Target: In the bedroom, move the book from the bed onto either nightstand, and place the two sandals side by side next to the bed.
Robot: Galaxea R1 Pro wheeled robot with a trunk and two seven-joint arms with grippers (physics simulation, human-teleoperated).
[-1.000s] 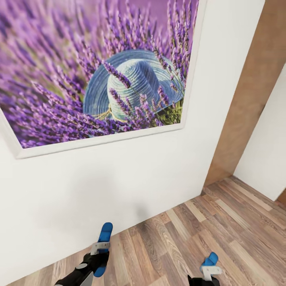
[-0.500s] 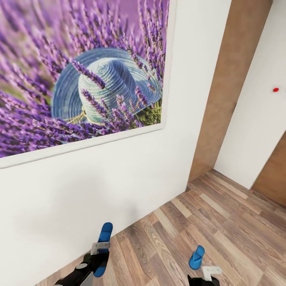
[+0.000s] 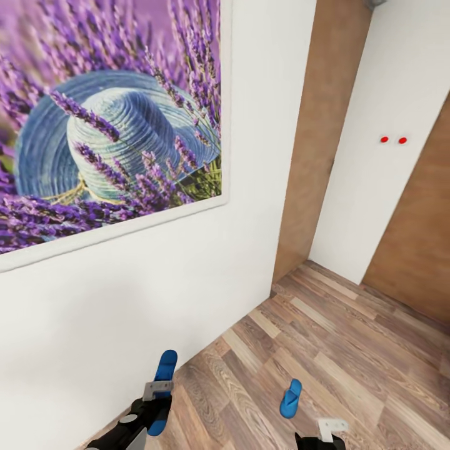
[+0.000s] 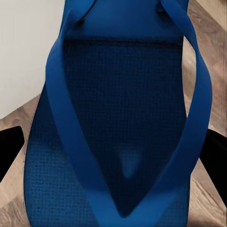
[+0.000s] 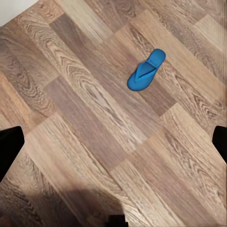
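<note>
The head view takes in a white wall [image 3: 156,294] carrying a large framed print [image 3: 106,125] of lavender around a woven blue straw hat, brown panels beside it, two small red dots on a farther white wall, and a wood-plank floor [image 3: 350,350] with a bold, varied grain. Low in that view the left pincer [image 3: 161,394] is closed on one bright blue sandal [image 3: 165,369], which stands up out of it toward the wall. The left wrist view gives the close detail: a finely dimpled blue footbed [image 4: 118,118] under smooth V-shaped straps, with dark fingertips [image 4: 9,146] at either edge. The other sandal [image 3: 290,398] lies flat on the planks, apart from the right pincer [image 3: 330,428]. The right wrist view looks down on it [image 5: 146,70], strap side up, with the dark fingertips [image 5: 9,146] spread wide and holding nothing.
</note>
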